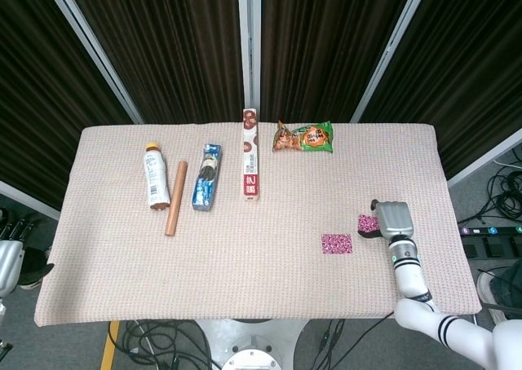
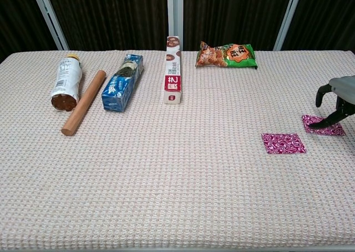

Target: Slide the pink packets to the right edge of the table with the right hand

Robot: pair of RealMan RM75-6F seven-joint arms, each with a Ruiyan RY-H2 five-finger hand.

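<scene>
Nearest, the right hand (image 2: 336, 99) sat at about 4 o'clock on the tabletop (image 1: 245, 256), fingers (image 2: 320, 124) curled down with one tip pressing the far pink packet (image 2: 323, 125); nothing was gripped. Second pink packet (image 2: 283, 143) lay flat just to its 9 o'clock, apart from the hand. Judgement: keep light downward pressure and drag straight toward 3 o'clock, slowly, so the thin packet does not slip or buckle on the woven cloth; then reach back for the second. Left hand seen only in the head view, off the table. Farther off, from 10 to 12 o'clock: bottle (image 1: 153, 184), wooden rod (image 1: 176, 197), blue pack (image 1: 206, 176), long box (image 1: 250, 153), snack bag (image 1: 304, 137), all well clear.
</scene>
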